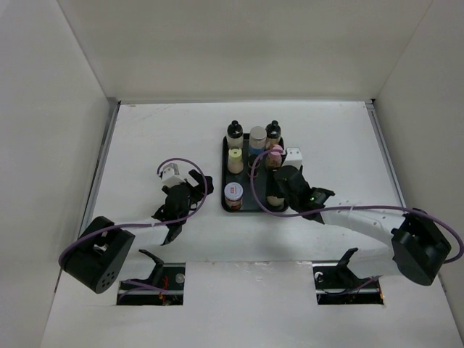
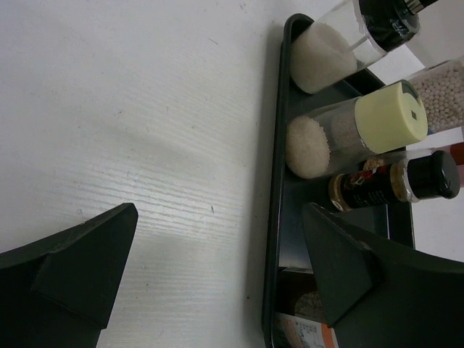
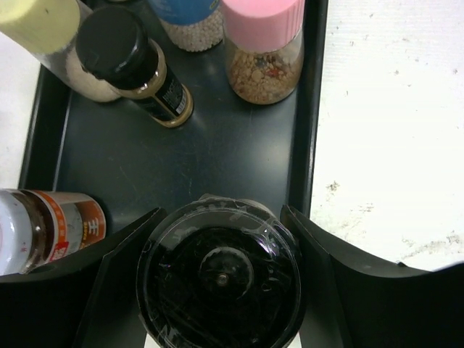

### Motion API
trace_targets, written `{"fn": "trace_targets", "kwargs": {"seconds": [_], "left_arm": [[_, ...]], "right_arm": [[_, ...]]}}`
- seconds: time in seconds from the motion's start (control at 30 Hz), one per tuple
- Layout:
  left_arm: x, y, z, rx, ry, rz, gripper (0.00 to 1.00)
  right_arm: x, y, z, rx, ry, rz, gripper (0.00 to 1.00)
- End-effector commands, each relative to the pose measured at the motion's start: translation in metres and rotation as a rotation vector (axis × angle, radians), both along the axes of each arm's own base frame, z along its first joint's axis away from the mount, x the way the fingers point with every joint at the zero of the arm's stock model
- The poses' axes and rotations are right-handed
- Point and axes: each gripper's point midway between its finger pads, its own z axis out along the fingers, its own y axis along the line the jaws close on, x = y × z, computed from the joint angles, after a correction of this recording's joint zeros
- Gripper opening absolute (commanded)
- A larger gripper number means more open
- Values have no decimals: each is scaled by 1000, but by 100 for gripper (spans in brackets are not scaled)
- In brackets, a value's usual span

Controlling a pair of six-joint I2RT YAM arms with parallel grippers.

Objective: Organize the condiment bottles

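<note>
Black on black at the grip: closed with the right gripper (image 3: 221, 214) around the black-capped bottle (image 3: 221, 275), one finger pressed to each side of its glossy, film-wrapped cap. Mid-placement, by the look of it: bringing this bottle into the near right corner of the tray (image 3: 217, 145), nearer the arms than the pink-capped shaker (image 3: 262, 43) and right of the red-labelled jar (image 3: 43, 225). Hard to tell from above whether seated on the tray floor or held just off it. Next, probably: lower until seated, ease the jaws apart, rise straight up without brushing the pink cap. Already upright farther back: yellow-capped shaker (image 3: 36, 22), small dark gold-banded bottle (image 3: 138, 65), blue-labelled one (image 3: 188, 18). On the left gripper (image 2: 217, 214): spread wide, holding nothing, hovering over white table (image 2: 109, 109) just beside the tray's left edge.
</note>
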Motion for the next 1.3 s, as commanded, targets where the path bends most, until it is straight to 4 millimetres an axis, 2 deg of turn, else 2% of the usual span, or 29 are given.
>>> {"fn": "trace_targets", "kwargs": {"seconds": [0.0, 0.17, 0.27, 0.33, 0.47, 0.5, 0.57, 0.63, 0.7, 0.8, 0.9, 0.97, 1.07, 1.23, 1.27], "left_arm": [[12, -6, 26, -54, -75, 2, 100], [13, -5, 25, -51, -72, 6, 100], [13, -5, 27, -51, -78, 10, 100], [14, -3, 26, -45, -77, 22, 100], [14, -1, 24, -39, -72, 31, 100], [15, 0, 25, -38, -75, 39, 100], [16, 2, 25, -34, -78, 56, 100], [16, 2, 23, -24, -71, 66, 100], [17, 6, 21, -17, -70, 83, 100], [19, 12, 23, -12, -72, 107, 100], [18, 18, 29, -11, -74, 120, 100], [19, 23, 33, -6, -72, 135, 100], [20, 25, 40, 13, -54, 137, 100], [18, 28, 48, 43, -25, 139, 100], [18, 29, 50, 47, -23, 143, 100]], "right_arm": [[13, 10, 23, 22, -85, -7, 69], [11, 9, 18, 5, -70, 2, 85], [7, 9, 25, 20, -83, 7, 94], [5, 9, 36, 42, -105, 13, 100], [2, 1, 80, 133, -205, -2, 100], [4, -5, 92, 163, -239, -19, 100], [13, -34, 116, 231, -324, -116, 100], [22, -71, 133, 302, -401, -251, 100], [30, -114, 138, 384, -456, -420, 100], [38, -163, 123, 452, -469, -608, 100], [44, -182, 89, 445, -390, -671, 100], [47, -180, 65, 444, -325, -659, 100], [47, -168, 46, 523, -281, -634, 100], [43, -171, 38, 592, -348, -644, 100], [44, -170, 38, 601, -351, -642, 97]]}}
